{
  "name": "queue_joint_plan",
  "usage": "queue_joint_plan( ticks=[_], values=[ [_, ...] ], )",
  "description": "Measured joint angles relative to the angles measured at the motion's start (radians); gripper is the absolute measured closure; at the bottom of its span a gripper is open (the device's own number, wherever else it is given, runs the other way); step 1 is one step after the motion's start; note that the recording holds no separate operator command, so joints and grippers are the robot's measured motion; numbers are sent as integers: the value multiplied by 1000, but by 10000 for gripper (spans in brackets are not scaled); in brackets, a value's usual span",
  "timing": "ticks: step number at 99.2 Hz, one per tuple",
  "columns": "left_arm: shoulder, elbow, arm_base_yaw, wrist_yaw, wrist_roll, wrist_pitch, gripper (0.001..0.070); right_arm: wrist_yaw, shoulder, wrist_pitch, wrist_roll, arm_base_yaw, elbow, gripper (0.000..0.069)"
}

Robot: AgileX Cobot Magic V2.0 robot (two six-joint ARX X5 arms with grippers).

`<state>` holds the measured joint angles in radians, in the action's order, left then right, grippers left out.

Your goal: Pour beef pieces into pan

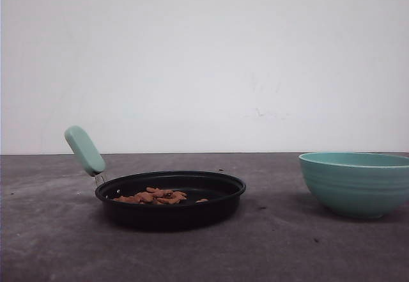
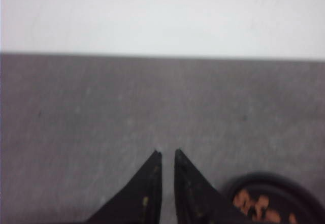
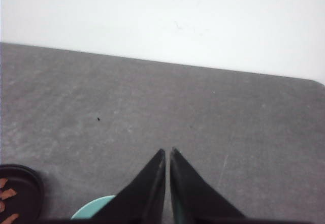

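Grey table (image 1: 51,243) below — both arms' fingers (image 2: 152,183) (image 3: 152,183) pressed nearly together, empty.

Left claw (image 2: 166,155), right claw (image 3: 167,152): black, tapered pointed fingers, scuffed.

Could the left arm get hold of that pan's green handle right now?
Probably yes: the handle sticks up free on the pan's left side, nothing beside it. The left gripper is shut and would need opening.
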<state>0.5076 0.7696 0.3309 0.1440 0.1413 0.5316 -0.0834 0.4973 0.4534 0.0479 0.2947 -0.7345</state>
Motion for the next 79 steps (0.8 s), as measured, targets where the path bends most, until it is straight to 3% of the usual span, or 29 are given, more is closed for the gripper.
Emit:
queue_joint_plan(
  ticks=[79],
  values=[
    [0, 0, 0, 4, 0, 36, 692, 0, -23, 0, 0, 0, 1, 677]
  ],
)
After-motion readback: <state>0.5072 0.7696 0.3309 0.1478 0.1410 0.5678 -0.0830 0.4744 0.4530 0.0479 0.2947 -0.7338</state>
